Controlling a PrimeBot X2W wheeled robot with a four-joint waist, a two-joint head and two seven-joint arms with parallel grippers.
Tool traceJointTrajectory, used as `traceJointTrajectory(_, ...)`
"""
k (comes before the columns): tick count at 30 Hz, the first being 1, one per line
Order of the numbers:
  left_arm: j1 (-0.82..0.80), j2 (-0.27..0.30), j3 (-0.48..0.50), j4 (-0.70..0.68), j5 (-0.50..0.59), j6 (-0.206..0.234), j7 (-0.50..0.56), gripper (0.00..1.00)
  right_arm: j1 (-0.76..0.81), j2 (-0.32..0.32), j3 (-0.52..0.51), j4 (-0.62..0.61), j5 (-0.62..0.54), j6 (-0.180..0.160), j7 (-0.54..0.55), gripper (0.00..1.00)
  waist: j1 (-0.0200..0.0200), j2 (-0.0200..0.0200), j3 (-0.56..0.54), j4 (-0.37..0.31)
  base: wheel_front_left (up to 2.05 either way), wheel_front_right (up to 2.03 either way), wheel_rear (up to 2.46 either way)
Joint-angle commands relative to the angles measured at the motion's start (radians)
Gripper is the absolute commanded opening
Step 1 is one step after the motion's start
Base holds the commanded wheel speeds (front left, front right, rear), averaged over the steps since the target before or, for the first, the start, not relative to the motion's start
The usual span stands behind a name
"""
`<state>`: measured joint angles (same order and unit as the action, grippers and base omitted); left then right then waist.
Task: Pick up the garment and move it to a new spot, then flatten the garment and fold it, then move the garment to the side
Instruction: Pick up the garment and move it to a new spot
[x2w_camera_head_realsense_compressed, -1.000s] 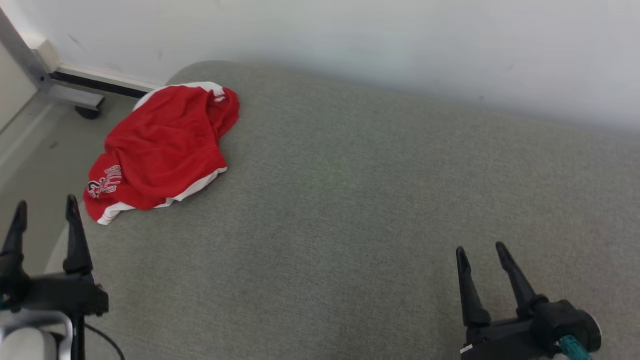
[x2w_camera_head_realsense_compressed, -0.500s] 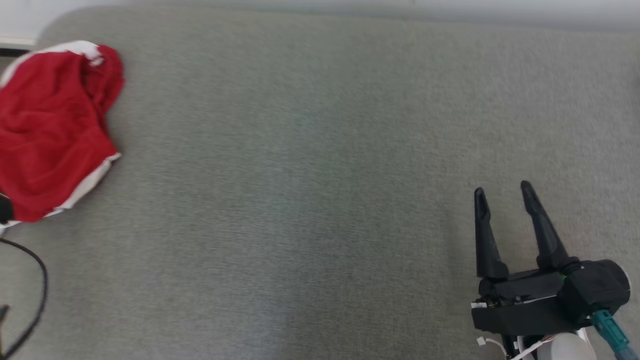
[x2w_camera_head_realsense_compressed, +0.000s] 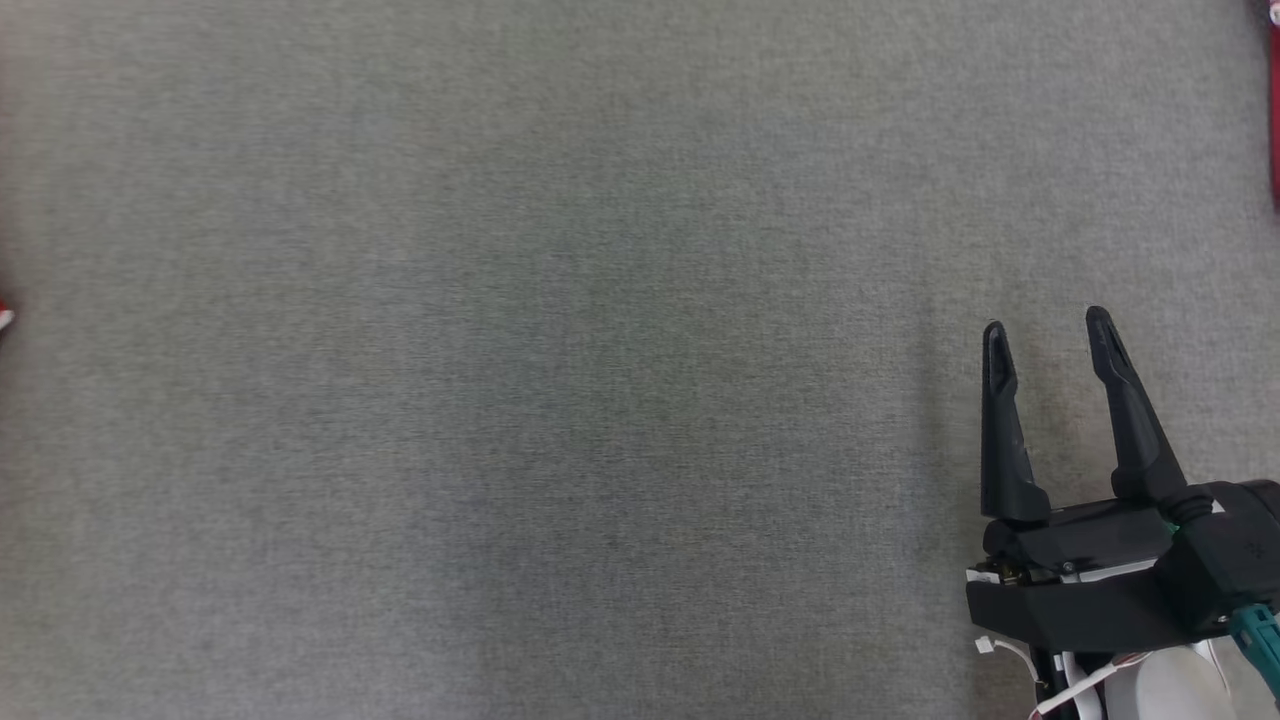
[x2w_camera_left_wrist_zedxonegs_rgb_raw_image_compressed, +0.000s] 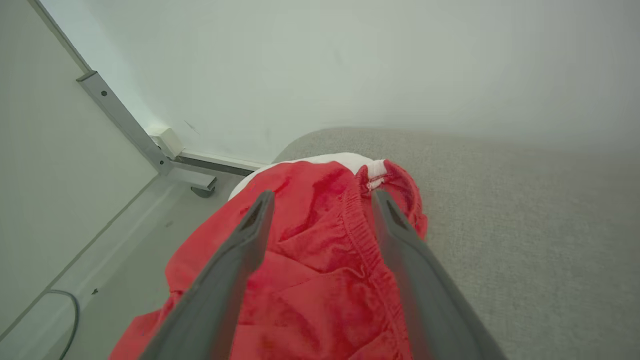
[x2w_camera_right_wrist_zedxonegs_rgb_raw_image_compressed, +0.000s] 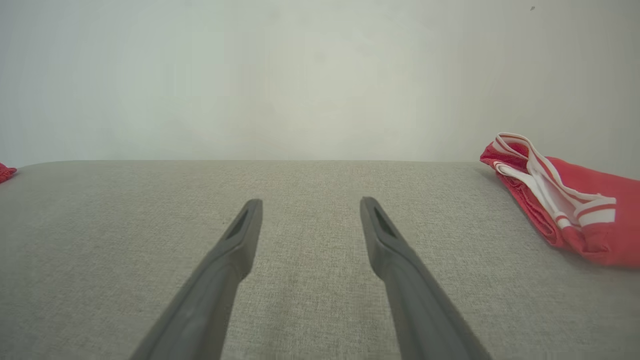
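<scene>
**Desk:** Where's the garment right now?

**Me:** It's at the left end of the worktop (x2w_camera_head_realsense_compressed: 600, 400), near the corner by the wall (x2w_camera_left_wrist_zedxonegs_rgb_raw_image_compressed: 350, 60). The red garment (x2w_camera_left_wrist_zedxonegs_rgb_raw_image_compressed: 320, 265) is lying there in a crumpled heap. I've got the left gripper (x2w_camera_left_wrist_zedxonegs_rgb_raw_image_compressed: 322, 195) pointing along it with the jaws spread as wide as they go and nothing in them. One finger sits on either side of the elastic waistband. I can't tell whether the tips are touching cloth.

**Desk:** Why line up on that spot?

**Me:** My guess is that the gathered waistband is the thickest ridge on the heap, so it should give the surest bite for the pickup.

**Desk:** And your other arm?

**Me:** The right gripper (x2w_camera_head_realsense_compressed: 1045, 322) is low over bare grey fabric, well apart from the garment. It's just as wide open and just as empty. I'd say it's there because the open middle is the obvious place to lay the garment out flat.

**Desk:** Any bins or baskets I should know about?

**Me:** Nothing I'd call a container. Everything lies loose on the worktop. There's a second red piece with white stripes (x2w_camera_right_wrist_zedxonegs_rgb_raw_image_compressed: 575, 220) bunched at the far right end, off to the side of my right gripper.
</scene>
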<state>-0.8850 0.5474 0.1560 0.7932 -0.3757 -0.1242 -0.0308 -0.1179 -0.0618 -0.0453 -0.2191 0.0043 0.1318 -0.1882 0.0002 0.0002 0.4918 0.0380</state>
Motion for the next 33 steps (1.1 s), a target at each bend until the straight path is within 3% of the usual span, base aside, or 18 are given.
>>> traceJointTrajectory(1,-0.024,0.017,-0.019,0.031,-0.021,-0.006,0.038,1.0,-0.005,0.001,0.0,-0.008,0.0,-0.003,0.001,1.0,-0.0002,-0.0002,0.035,-0.035,0.0,0.0,0.0)
traceJointTrajectory(15,-0.069,0.068,-0.129,0.177,-0.198,-0.005,0.322,1.0,-0.008,-0.004,0.008,-0.037,-0.013,-0.003,0.021,1.0,-0.0002,-0.0002,0.035,-0.055,0.0,0.0,0.0)
traceJointTrajectory(21,-0.079,0.056,-0.16,0.246,-0.271,-0.006,0.483,1.0,0.002,-0.01,0.004,-0.049,-0.013,-0.003,0.036,1.0,-0.0002,-0.0002,0.019,-0.056,0.0,0.0,0.0)
traceJointTrajectory(22,-0.079,0.056,-0.164,0.251,-0.274,-0.006,0.486,0.71,0.002,-0.011,0.003,-0.049,-0.013,-0.003,0.037,1.0,-0.0002,-0.0002,0.017,-0.055,0.0,0.0,0.0)
traceJointTrajectory(23,-0.077,0.058,-0.17,0.255,-0.271,-0.006,0.482,0.16,0.0,-0.012,0.004,-0.049,-0.013,-0.003,0.041,1.0,-0.0002,-0.0002,0.016,-0.055,0.0,0.0,0.0)
traceJointTrajectory(24,-0.073,0.058,-0.174,0.26,-0.272,-0.005,0.476,0.0,-0.001,-0.013,0.004,-0.048,-0.011,-0.003,0.043,1.0,-0.0002,-0.0002,0.013,-0.055,0.0,0.0,0.0)
traceJointTrajectory(28,-0.073,0.064,-0.183,0.27,-0.258,-0.005,0.396,0.0,0.002,-0.018,0.0,-0.048,-0.011,-0.003,0.048,1.0,-0.0002,-0.0002,0.0,-0.047,0.0,0.0,0.0)
traceJointTrajectory(33,-0.106,0.081,-0.188,0.276,-0.22,0.014,0.187,0.0,0.002,-0.019,-0.001,-0.034,0.001,-0.003,0.048,1.0,-0.0002,-0.0002,-0.031,-0.033,0.0,0.0,0.0)
